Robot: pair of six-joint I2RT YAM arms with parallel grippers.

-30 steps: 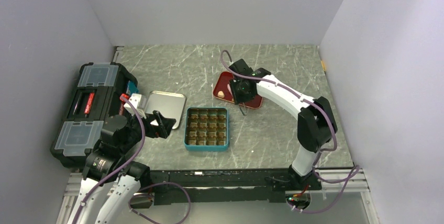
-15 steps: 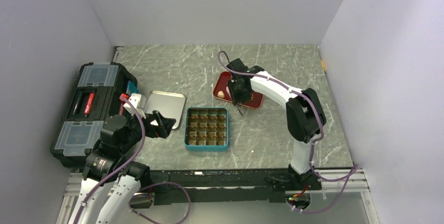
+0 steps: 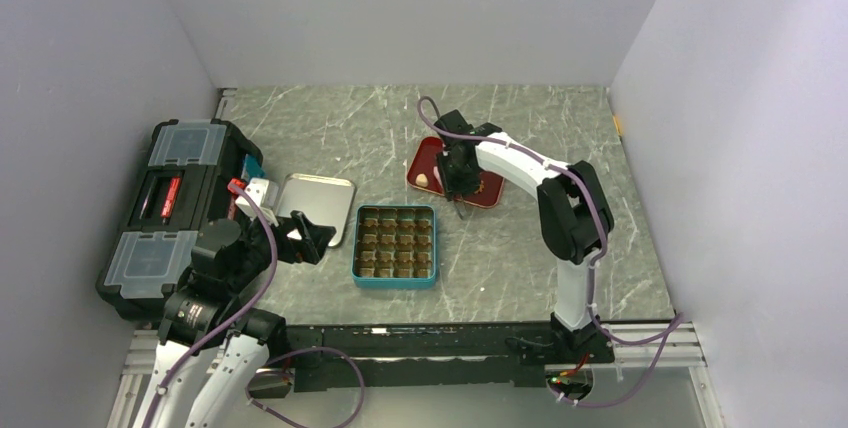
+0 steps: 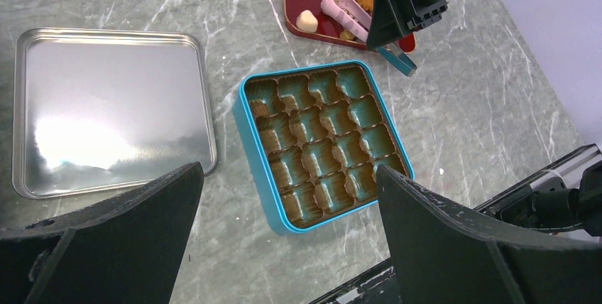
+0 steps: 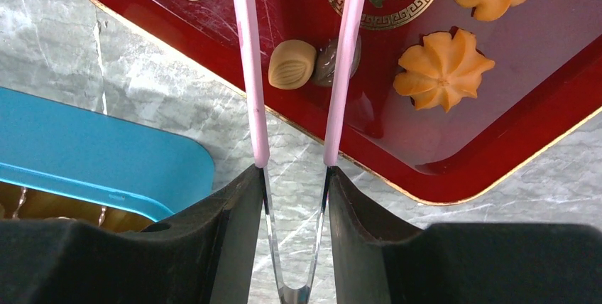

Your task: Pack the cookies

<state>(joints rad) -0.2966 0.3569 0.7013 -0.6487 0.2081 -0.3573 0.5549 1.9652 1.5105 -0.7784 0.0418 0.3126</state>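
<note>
Since one second ago the right arm's elbow has swung left, nearer the cookies (image 5: 441, 71), which lie on the red tray (image 5: 497, 169). Right gripper (image 5: 294, 176) pinches pink tongs (image 5: 245, 69), whose arms bracket two small pieces. Teal tin (image 5: 92, 148) sits just beside the tray; left gripper (image 4: 289, 167) hangs wide apart to the left of it.
</note>
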